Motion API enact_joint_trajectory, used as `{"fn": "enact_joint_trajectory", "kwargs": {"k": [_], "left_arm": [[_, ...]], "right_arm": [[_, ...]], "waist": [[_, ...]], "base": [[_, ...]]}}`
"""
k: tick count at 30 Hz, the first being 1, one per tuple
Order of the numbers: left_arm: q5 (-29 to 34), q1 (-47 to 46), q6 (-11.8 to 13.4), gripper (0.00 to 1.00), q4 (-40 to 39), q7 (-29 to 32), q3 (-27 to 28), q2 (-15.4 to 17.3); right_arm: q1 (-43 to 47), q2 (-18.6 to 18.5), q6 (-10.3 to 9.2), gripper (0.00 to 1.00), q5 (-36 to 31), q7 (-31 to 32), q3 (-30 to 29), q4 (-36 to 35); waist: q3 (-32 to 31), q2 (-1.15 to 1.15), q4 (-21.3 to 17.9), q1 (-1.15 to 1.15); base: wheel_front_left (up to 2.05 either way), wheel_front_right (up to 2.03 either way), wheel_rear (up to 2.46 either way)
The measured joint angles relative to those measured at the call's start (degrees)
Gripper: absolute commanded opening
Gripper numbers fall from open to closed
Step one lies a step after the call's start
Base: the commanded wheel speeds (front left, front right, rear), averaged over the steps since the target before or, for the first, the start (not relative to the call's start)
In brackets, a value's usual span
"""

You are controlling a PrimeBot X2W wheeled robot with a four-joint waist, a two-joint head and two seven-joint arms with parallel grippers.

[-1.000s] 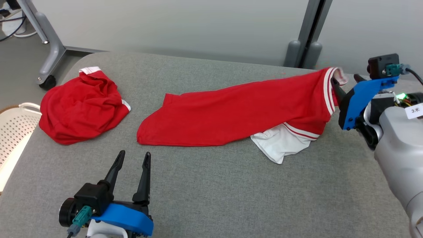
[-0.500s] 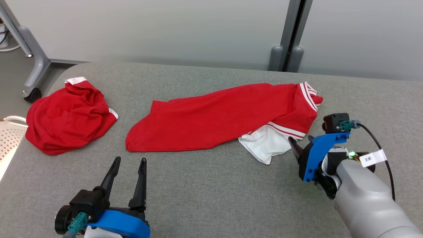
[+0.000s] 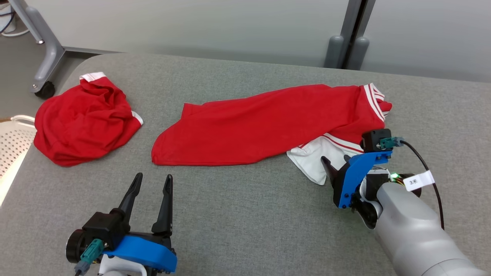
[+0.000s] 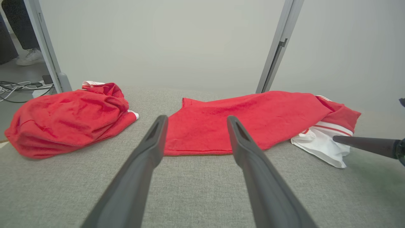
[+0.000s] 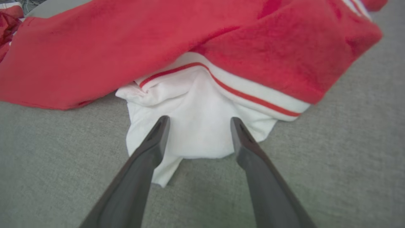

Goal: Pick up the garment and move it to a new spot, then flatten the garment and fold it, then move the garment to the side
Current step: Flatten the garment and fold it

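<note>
The garment (image 3: 268,124) is red with white-striped trim and a white part (image 3: 310,163). It lies stretched across the middle of the grey table (image 3: 245,222). My right gripper (image 3: 335,159) is open, low at the garment's front right, and in the right wrist view (image 5: 199,119) its fingers straddle the white part (image 5: 196,136). My left gripper (image 3: 153,176) is open near the front edge, short of the garment's left end (image 4: 202,133), with nothing between its fingers (image 4: 196,117). A right finger (image 4: 364,144) shows by the white part (image 4: 319,145).
A second red garment (image 3: 82,119) lies crumpled at the table's left. A white perforated basket (image 3: 11,142) stands beyond the left edge. A grey frame leg with a caster (image 3: 44,90) and a grey post (image 3: 347,50) stand behind, before a pale wall.
My right gripper has come from the garment's far right striped end down to the white part at the front. That end, raised before, now lies on the table. The camera shifted.
</note>
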Motion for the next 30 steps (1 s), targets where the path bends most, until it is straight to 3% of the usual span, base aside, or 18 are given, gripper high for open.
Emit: {"fn": "enact_joint_trajectory", "kwargs": {"k": [10, 11, 12, 14, 19, 30], "left_arm": [[-0.7, -0.5, -0.2, 1.0, 1.0, -0.7, -0.2, -0.4], [-0.8, -0.5, -0.2, 1.0, 1.1, -0.8, -0.2, -0.4], [-0.8, -0.6, -0.2, 1.0, 1.2, -0.8, -0.2, -0.4], [-0.8, -1.0, -0.2, 1.0, 1.3, -1.0, -0.2, -0.4], [-0.9, -1.3, -0.2, 1.0, 1.5, -1.1, -0.2, -0.4], [-1.4, -0.9, 0.5, 1.0, 1.5, -1.2, 0.0, 0.1]], "right_arm": [[1.4, -0.5, 0.0, 1.0, -11.3, 5.2, -1.0, -0.3], [1.5, -0.5, 0.0, 0.94, -12.3, 5.4, -1.2, -0.4], [1.5, -0.5, 0.01, 0.48, -13.4, 5.9, -1.5, -0.6], [1.5, -0.5, 0.01, 0.0, -14.7, 6.2, -2.2, -0.7], [1.6, -0.5, 0.01, 0.0, -18.1, 6.7, -4.0, -0.7], [2.3, -1.1, 0.05, 0.0, -23.4, 0.9, -6.8, -0.2]], "waist": [[1.5, -0.01, 1.5, -0.01], [1.6, -0.02, 1.5, -0.01], [1.8, -0.02, 1.5, -0.01], [2.0, -0.02, 1.4, -0.01], [2.1, -0.01, 1.1, -0.01], [0.5, -0.01, -0.5, 0.0]], "base": [[0.0, 0.0, 0.0], [0.0, 0.0, 0.0], [0.0, 0.0, 0.0], [0.0, 0.0, 0.0], [0.0, 0.0, 0.0], [0.0, 0.0, 0.0]]}}
